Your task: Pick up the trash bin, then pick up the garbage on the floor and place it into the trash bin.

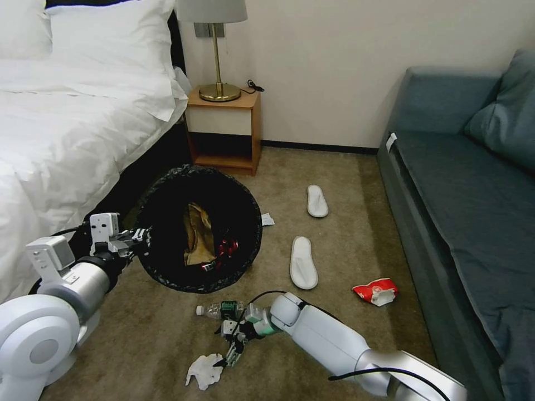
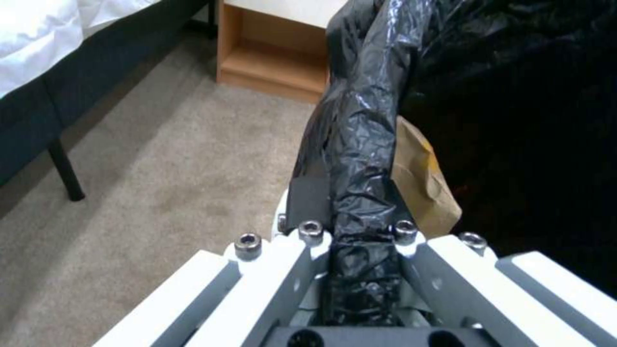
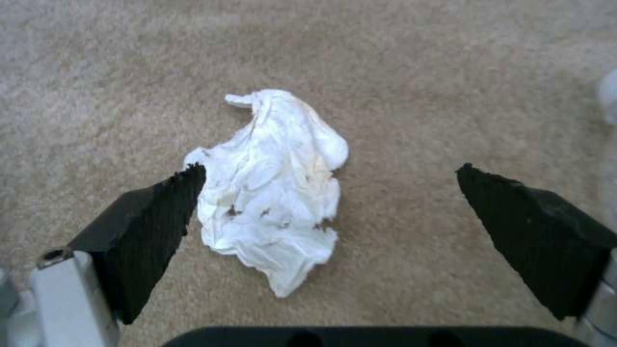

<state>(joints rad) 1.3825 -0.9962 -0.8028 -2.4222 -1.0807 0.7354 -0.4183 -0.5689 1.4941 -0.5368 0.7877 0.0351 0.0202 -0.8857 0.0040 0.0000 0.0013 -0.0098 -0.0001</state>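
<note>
The trash bin, lined with a crinkled black bag, hangs tilted above the carpet with its mouth toward me. My left gripper is shut on its rim. A brown paper bag and a red wrapper lie inside. My right gripper is open, low over the carpet, beside a crumpled white tissue; in the right wrist view the tissue lies between the black pads, nearer one of them. A clear green-labelled bottle, two white slippers and a red snack wrapper lie on the floor.
A white bed runs along the left. A wooden nightstand with a brass lamp stands at the back wall. A grey-blue sofa fills the right side. A small white scrap lies beside the bin.
</note>
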